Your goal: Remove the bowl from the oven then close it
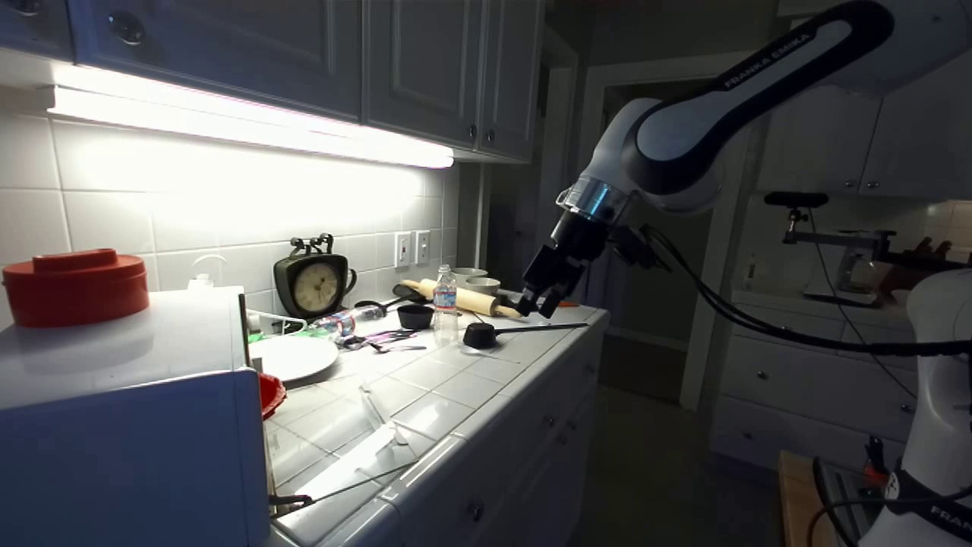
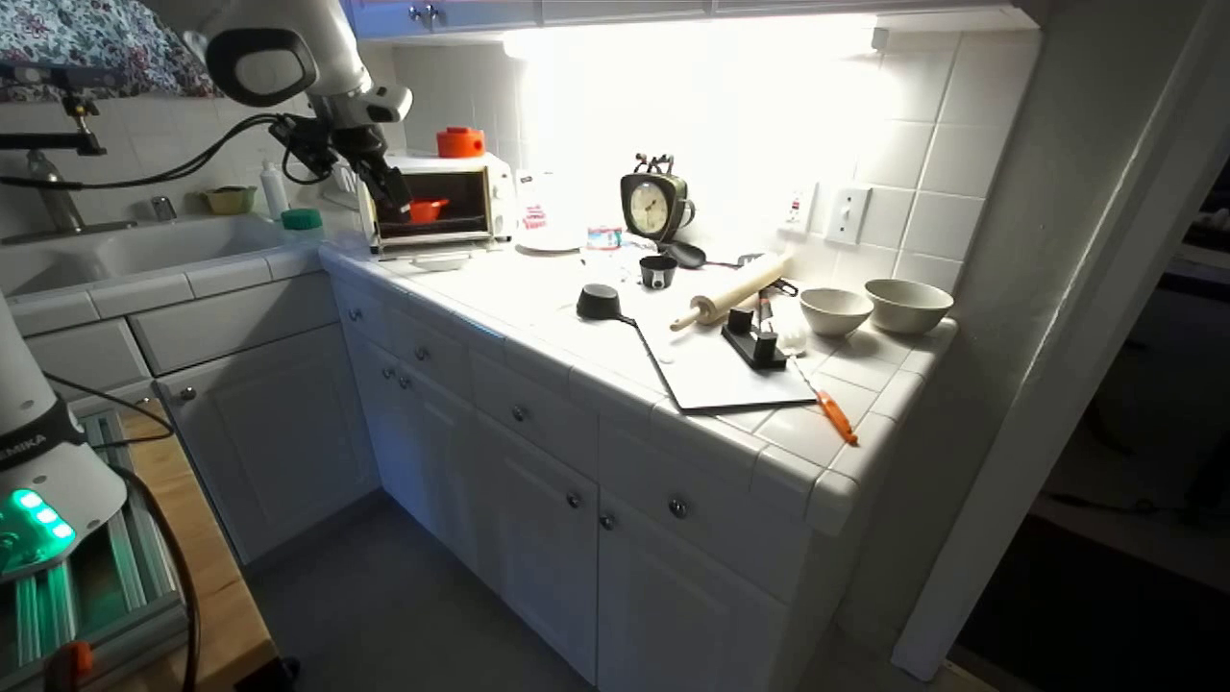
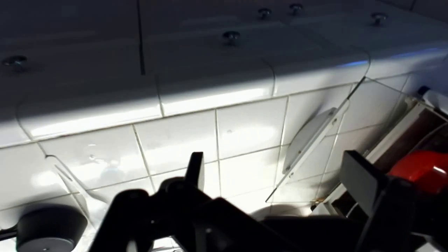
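— What's before you?

— The white toaster oven (image 1: 129, 463), its glass door (image 1: 342, 460) lowered. Closing that should come last.

— And your pincer?

— My pincer (image 3: 274, 162) hangs in the air, apart from both, spread wide and holding nothing.

— Where's the bowl?

— The red bowl (image 2: 426, 210) is inside the oven, toward its mouth.

— How will it handle?

— Light and stiff, I'd guess, hardly fragile, though that gloss may make it slippery. I'd straddle the near rim, one side in and one out, pinch firmly, and draw it out level.
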You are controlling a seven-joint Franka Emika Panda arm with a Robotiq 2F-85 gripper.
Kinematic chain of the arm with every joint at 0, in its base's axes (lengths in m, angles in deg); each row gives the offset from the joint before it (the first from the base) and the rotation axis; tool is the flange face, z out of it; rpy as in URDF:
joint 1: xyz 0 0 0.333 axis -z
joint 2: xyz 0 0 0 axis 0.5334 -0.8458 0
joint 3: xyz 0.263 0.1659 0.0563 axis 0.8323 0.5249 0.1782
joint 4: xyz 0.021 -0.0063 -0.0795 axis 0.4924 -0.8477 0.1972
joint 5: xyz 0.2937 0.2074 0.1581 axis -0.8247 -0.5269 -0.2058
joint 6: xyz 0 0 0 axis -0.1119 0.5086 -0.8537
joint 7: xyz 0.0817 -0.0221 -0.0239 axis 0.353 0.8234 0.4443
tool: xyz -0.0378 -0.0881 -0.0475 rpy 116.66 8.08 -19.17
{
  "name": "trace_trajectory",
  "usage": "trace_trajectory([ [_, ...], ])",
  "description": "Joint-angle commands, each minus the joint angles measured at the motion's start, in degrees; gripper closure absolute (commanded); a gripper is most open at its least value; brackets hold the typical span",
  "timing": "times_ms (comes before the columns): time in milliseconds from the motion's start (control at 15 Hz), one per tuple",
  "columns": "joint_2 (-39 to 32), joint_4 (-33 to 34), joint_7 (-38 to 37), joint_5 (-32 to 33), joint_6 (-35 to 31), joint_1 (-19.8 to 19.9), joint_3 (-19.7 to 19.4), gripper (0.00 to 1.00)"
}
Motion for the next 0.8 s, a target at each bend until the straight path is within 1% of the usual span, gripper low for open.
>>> trace_trajectory([
  [0,-8.8,7.3,-1.2,-4.3,-5.0,-1.0,2.5,0.00],
  [67,-10.6,9.1,-0.7,-5.0,-5.3,-1.1,3.0,0.00],
  [200,-14.1,13.3,-0.1,-6.4,-3.5,-0.9,4.4,0.00],
  [467,-20.6,21.8,4.3,-10.4,0.3,0.3,8.1,0.00],
  [600,-23.5,25.9,6.6,-10.9,2.5,1.1,10.0,0.00],
  [733,-26.2,29.3,7.0,-9.9,4.2,1.9,11.6,0.00],
])
